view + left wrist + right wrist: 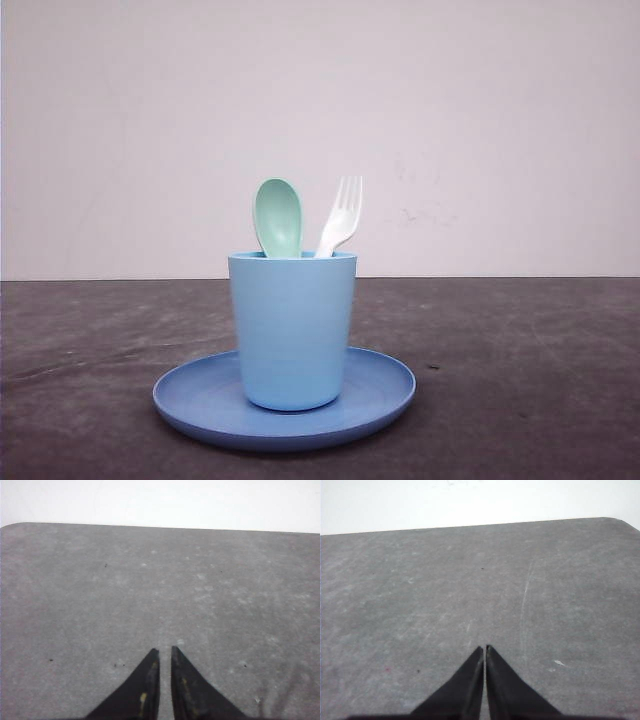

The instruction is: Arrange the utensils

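Note:
In the front view a pale mint-green spoon (278,215) and a white fork (342,212) stand upright in a light blue cup (292,330), heads up, handles hidden inside. The cup stands in the middle of a round blue plate (385,395). My left gripper (165,650) hovers over bare grey tabletop, its black fingers shut to a narrow slit with nothing between them. Over another bare patch, my right gripper (484,647) is shut too, fingertips almost touching and empty.
The dark grey table (520,350) runs back to a plain white wall (480,120). The left wrist view takes in the table's far edge (150,526) with a rounded corner; the right wrist view takes in the edge (520,523) likewise.

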